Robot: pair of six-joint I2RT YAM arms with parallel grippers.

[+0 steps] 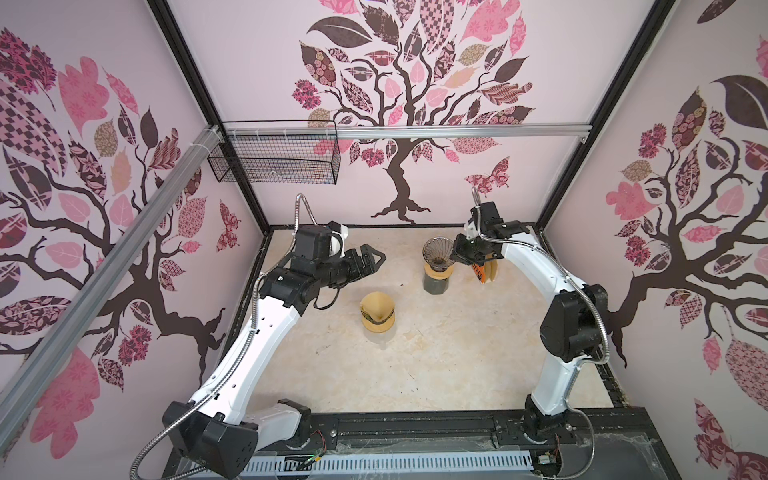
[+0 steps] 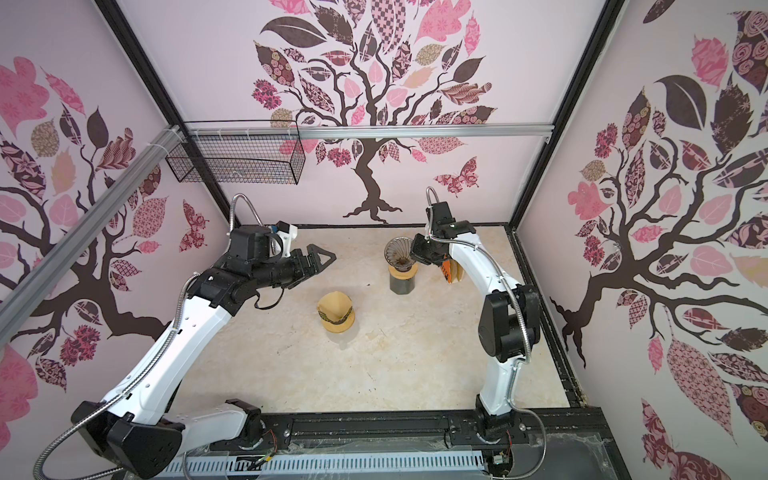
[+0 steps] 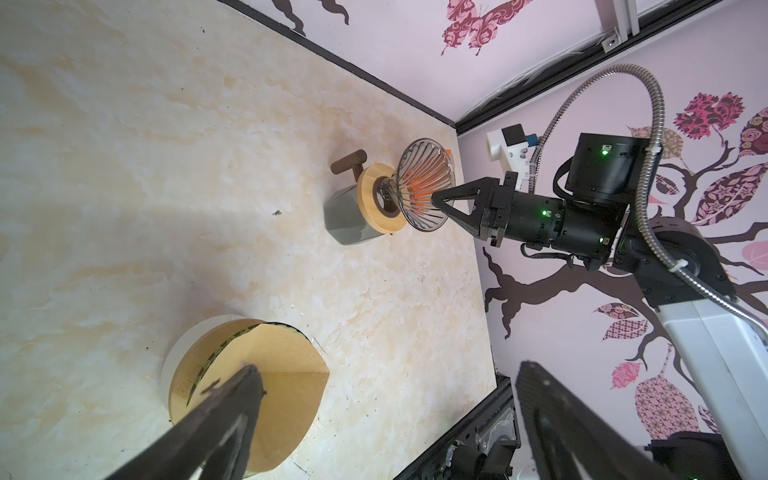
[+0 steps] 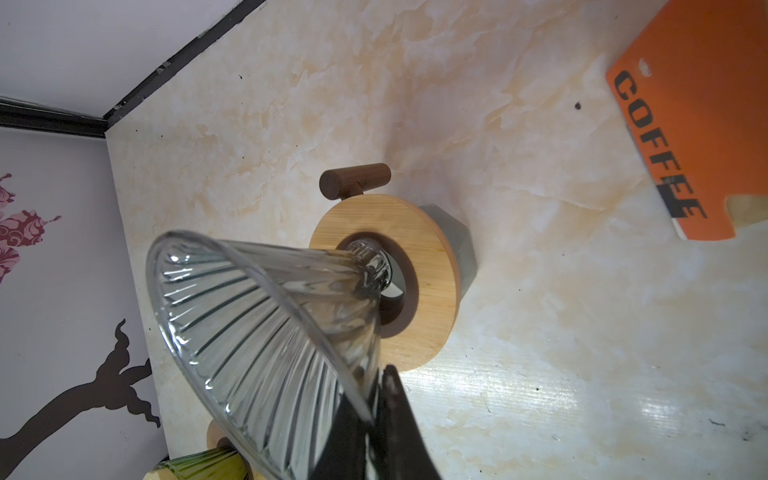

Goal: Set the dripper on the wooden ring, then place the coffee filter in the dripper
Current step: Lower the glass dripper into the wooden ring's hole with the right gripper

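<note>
Beige marble tabletop [image 1: 436, 365]: left gripper [image 1: 371, 265] spread wide, empty. Right gripper [image 3: 435, 201] pinched on the rim of the ribbed clear-glass cone dripper [image 1: 437, 250], steadying it. Tan paper cone filter [image 1: 376, 305] sits mid-table on a round wooden stand [image 1: 374, 327], well apart from the dripper. Nip only one filter edge, lightly.

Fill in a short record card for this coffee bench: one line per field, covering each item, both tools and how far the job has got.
dripper: clear glass cone, no paper inside, narrow end in a wooden ring on a grey cup
filter: tan paper cone on a round wooden stand, apart from the dripper
left tool: open, hovering near the filter, holding nothing
right tool: shut on the dripper's rim
orange pack: marked COFFEE, beside the dripper
progress: filter not yet picked up
</note>
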